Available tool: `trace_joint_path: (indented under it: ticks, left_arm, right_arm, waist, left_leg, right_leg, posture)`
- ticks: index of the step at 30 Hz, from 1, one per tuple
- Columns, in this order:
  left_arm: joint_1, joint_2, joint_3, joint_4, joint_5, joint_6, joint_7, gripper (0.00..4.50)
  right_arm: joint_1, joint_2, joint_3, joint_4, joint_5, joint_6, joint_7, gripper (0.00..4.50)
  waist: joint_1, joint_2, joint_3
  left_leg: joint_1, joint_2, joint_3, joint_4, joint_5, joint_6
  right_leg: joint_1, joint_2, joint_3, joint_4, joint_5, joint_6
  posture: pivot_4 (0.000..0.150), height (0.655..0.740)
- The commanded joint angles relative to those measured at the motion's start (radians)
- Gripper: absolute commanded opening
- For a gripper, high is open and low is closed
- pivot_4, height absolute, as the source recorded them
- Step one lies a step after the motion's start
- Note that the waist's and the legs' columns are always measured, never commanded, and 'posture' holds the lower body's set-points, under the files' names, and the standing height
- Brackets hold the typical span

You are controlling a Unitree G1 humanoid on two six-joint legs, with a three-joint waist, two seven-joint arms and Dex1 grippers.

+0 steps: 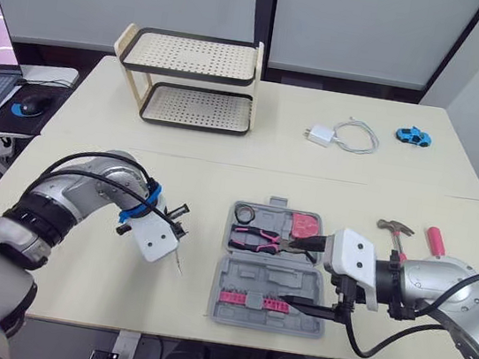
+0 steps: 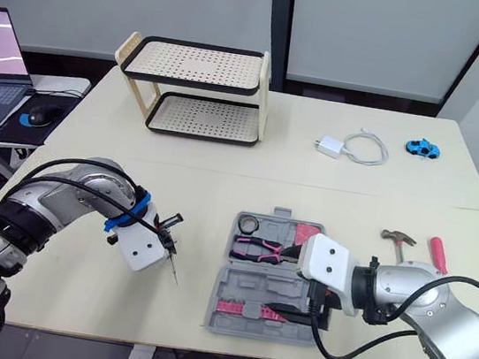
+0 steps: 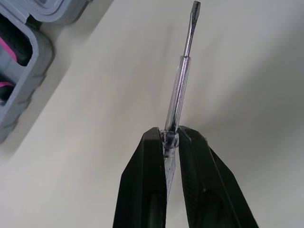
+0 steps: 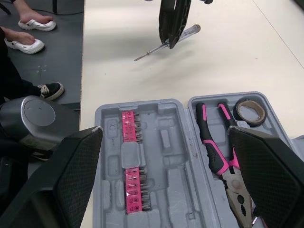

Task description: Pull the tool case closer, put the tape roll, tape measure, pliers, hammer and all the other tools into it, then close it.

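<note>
Grey case (image 1: 269, 284) open flat near the front edge of the table (image 1: 358, 160), with pliers (image 1: 258, 238), tape roll (image 1: 246, 211) and tape measure (image 1: 306, 225) in its far half. Right pincer (image 1: 299, 275) spread wide over its right side. Hammer (image 1: 395, 231) on the table further right. Left pincer (image 3: 171, 142) left of the case, clamped on a clear-handled screwdriver (image 3: 179, 90).

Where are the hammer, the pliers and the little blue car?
hammer (image 1: 393, 226), left eye view, its metal head.
pliers (image 4: 209, 140), right wrist view, one pink handle.
blue car (image 1: 413, 136), left eye view, its roof.
</note>
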Motion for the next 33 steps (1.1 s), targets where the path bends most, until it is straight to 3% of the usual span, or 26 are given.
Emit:
trace_joint_path:
  ticks: [1,8,11,17,21,27,33]
  left_arm:
    - [0.044,0.036,0.091,-0.071,-0.084,0.201,-0.027,0.11]
    - [0.268,0.118,0.263,-0.337,-0.222,0.733,-0.005,0.11]
    - [0.37,0.126,0.351,-0.471,-0.267,0.969,0.068,0.11]
    - [0.481,0.043,0.512,-0.703,-0.361,1.517,0.297,0.11]
    - [0.489,-0.068,0.591,-0.804,-0.41,1.878,0.461,0.11]
    - [0.459,-0.199,0.677,-0.847,-0.449,2.212,0.634,0.11]
    - [0.481,-0.244,0.756,-0.827,-0.498,2.3,0.73,0.11]
  right_arm:
    - [-0.023,0.006,-0.005,-0.013,0.006,0.005,-0.004,4.5]
    - [-0.042,0.012,0.015,-0.019,-0.001,0.012,-0.002,4.5]
    - [-0.048,0.005,0.025,-0.02,-0.007,0.007,0.01,4.5]
    - [-0.063,-0.003,0.032,-0.013,-0.011,0.008,0.035,4.5]
    - [-0.078,-0.012,0.036,-0.009,-0.014,0.014,0.052,4.5]
    - [-0.092,-0.022,0.044,-0.009,-0.007,0.028,0.078,4.5]
    - [-0.112,-0.014,0.061,-0.016,-0.005,0.057,0.08,4.5]
  waist:
    - [0.0,0.0,0.0]
    - [-0.002,0.001,0.0]
    - [-0.001,0.001,0.0]
    - [0.007,0.001,0.0]
    - [0.007,0.001,0.0]
    - [0.011,0.0,0.0]
    - [0.016,0.0,0.0]
  left_leg:
    - [0.0,0.0,0.0,0.0,0.0,0.0]
    - [0.0,0.001,0.0,0.0,0.0,0.0]
    - [0.0,0.007,0.0,0.0,-0.001,0.002]
    - [0.0,0.007,0.001,0.0,-0.002,0.003]
    - [0.001,0.009,0.002,0.0,-0.002,0.003]
    - [0.001,0.011,0.002,0.0,-0.001,0.002]
    - [0.001,0.011,0.002,0.0,0.0,0.0]
  right_leg:
    - [0.0,0.0,0.0,0.0,0.0,0.0]
    - [0.0,0.0,0.001,0.0,0.0,0.0]
    - [0.0,0.0,0.001,0.0,0.0,0.0]
    - [0.001,0.001,0.001,0.0,0.0,0.0]
    - [0.001,0.002,0.001,0.0,0.0,0.0]
    - [0.001,0.003,0.001,-0.001,0.0,0.0]
    - [0.001,0.003,0.002,-0.001,0.0,-0.001]
  posture:
    - [0.15,0.7318]
    - [0.15,0.7318]
    - [0.15,0.7318]
    - [0.15,0.7318]
    - [0.15,0.7318]
    - [0.15,0.7318]
    - [0.15,0.7318]
